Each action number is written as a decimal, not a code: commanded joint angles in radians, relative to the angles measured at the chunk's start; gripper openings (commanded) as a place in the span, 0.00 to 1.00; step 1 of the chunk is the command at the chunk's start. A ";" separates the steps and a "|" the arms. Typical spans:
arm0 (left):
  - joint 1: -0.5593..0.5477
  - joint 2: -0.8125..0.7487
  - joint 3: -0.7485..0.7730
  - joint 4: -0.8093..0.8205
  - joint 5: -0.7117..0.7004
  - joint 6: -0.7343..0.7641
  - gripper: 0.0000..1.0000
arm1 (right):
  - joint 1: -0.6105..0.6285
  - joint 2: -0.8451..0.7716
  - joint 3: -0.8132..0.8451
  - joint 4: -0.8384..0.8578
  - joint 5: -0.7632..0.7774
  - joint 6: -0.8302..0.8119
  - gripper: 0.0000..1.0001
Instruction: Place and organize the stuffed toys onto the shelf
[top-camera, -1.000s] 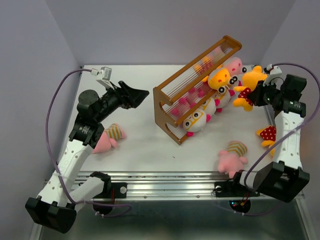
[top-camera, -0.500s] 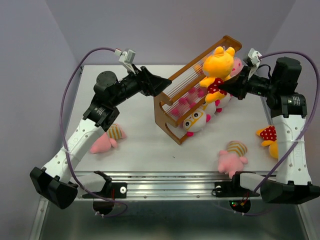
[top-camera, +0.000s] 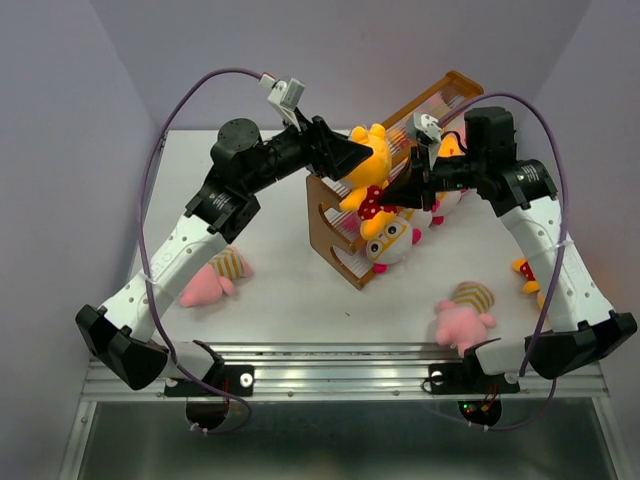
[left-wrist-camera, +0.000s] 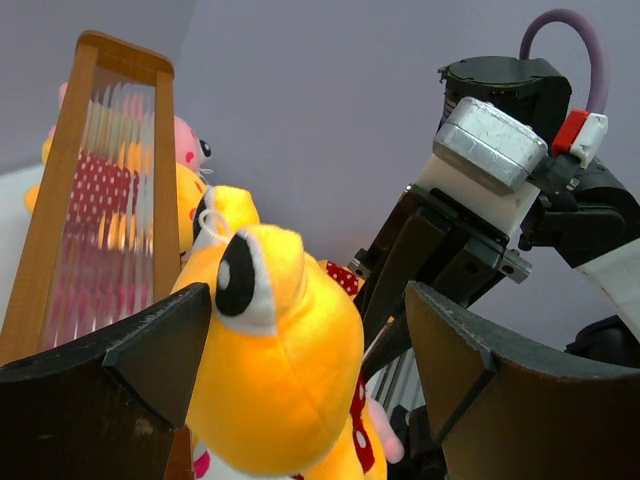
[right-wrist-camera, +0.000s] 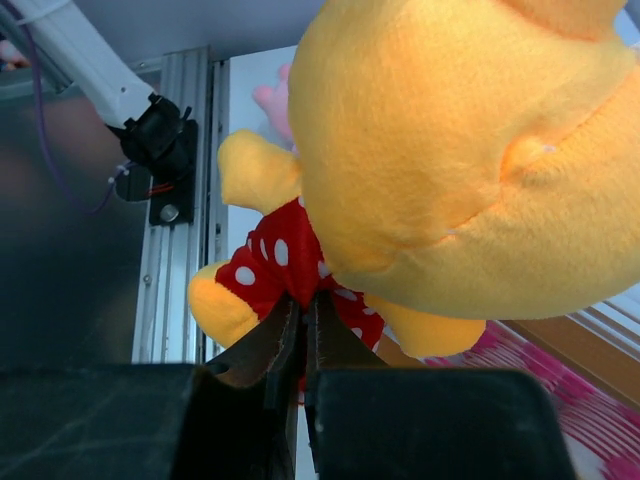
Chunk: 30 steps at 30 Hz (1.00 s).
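Clock directions are top view, 12 = away from the arm bases.

Table (top-camera: 290, 290): white top, all the action sits on the far half.

Shelf (top-camera: 343, 262): wooden two-tier rack, standing on the table at 1 o'clock from centre. It runs diagonally, near end at 7, far end at 1. Thin rods form the tiers and pink and yellow plush shows through them.

Left arm (top-camera: 190, 240): reaches in from 8 o'clock toward the near end of the shelf.

Right arm (top-camera: 545, 250): arches in from 4 o'clock and meets the left arm over the same spot.

Left gripper (top-camera: 365, 157): jaws spread wide, one finger on each side of the yellow toy's head in the left wrist view (left-wrist-camera: 305, 320). Can't tell whether either finger touches the plush. Not grasping.

Right gripper (top-camera: 388, 198): jaws clenched on the red polka-dot clothing of the yellow toy, pinch clear in the right wrist view (right-wrist-camera: 302, 310).

Yellow toy (top-camera: 370, 175): hangs in the air above the near end of the shelf, between the two grippers, carried by the right one alone. Head toward 12, feet toward 6.

Glasses toy (top-camera: 392, 243): white face, orange glasses, on the lower tier at the near end of the shelf.

Left pink toy (top-camera: 215, 278): striped shirt, lying on the table at 8 o'clock, beside the left arm.

Right pink toy (top-camera: 465, 315): striped shirt, on the table at 5 o'clock, near the front edge.

Second yellow toy (top-camera: 527, 270): at 4 o'clock, mostly hidden behind the right arm.
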 joint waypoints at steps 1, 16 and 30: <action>-0.018 0.007 0.071 -0.007 0.065 0.032 0.88 | 0.045 -0.013 0.058 -0.013 -0.036 -0.079 0.01; -0.030 -0.041 0.062 -0.196 -0.093 0.062 0.00 | 0.054 0.025 0.118 0.047 -0.002 -0.057 0.04; 0.237 -0.202 -0.072 -0.185 -0.327 -0.483 0.00 | 0.054 0.027 0.239 0.124 0.191 -0.169 0.84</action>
